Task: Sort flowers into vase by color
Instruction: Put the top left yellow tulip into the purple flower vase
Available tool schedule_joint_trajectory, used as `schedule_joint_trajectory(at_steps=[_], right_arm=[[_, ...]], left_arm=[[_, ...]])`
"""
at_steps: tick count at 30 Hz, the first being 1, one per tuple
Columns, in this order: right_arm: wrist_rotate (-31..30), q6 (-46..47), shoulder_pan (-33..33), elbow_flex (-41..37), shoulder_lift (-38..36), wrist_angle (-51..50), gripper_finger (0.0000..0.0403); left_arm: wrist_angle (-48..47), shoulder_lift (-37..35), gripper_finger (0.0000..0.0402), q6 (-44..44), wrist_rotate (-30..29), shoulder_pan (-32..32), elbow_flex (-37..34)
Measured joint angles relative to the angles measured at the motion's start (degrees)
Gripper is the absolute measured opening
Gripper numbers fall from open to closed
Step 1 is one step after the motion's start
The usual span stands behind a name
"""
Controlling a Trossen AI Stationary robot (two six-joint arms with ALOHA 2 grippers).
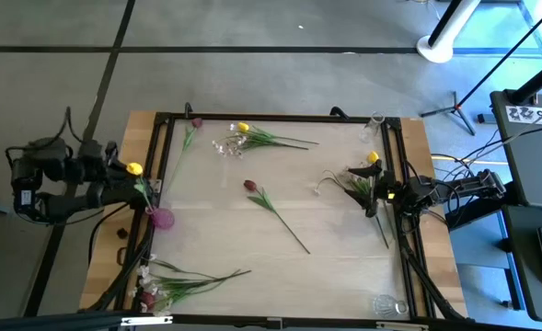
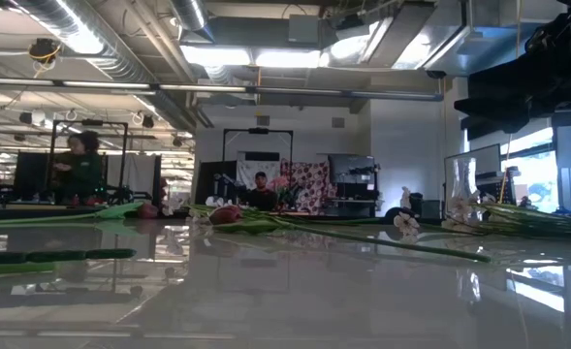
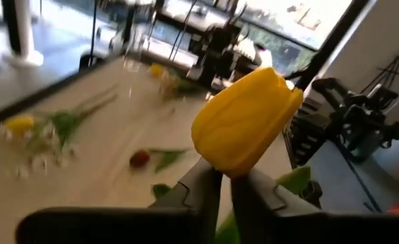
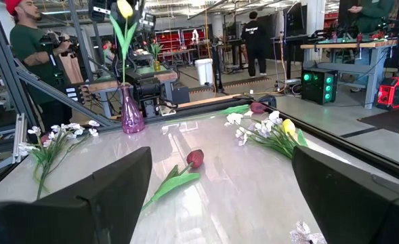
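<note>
high: yellow tulip at left edge over purple vase, rest of the flowers loose on the table | left wrist: left gripper pinching the tulip stem, barely | right wrist: right gripper wide open, empty, so mostly undone

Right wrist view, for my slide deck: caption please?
Open right gripper faces a red tulip; beyond, a yellow tulip stands in the pink vase.
</note>
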State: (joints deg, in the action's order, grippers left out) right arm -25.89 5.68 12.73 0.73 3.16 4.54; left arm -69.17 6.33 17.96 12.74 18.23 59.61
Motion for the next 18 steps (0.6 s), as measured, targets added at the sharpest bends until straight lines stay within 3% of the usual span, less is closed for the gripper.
schedule_joint_trajectory(at_steps=[8, 15, 18], right_arm=[[0.0, 0.0, 0.0, 0.0, 0.0, 0.0, 0.0354], [0.0, 0.0, 0.0, 0.0, 0.0, 0.0, 0.0353], [0.0, 0.0, 0.0, 0.0, 0.0, 0.0, 0.0353]], left_arm=[[-5.1, 0.8, 0.0117, 4.4, 2.0, 0.0, 0.9], [-20.7, 10.2, 0.0143, 3.7, -1.7, 0.0, 8.3], [-20.6, 13.6, 0.0150, 2.4, -1.0, 0.0, 10.4]])
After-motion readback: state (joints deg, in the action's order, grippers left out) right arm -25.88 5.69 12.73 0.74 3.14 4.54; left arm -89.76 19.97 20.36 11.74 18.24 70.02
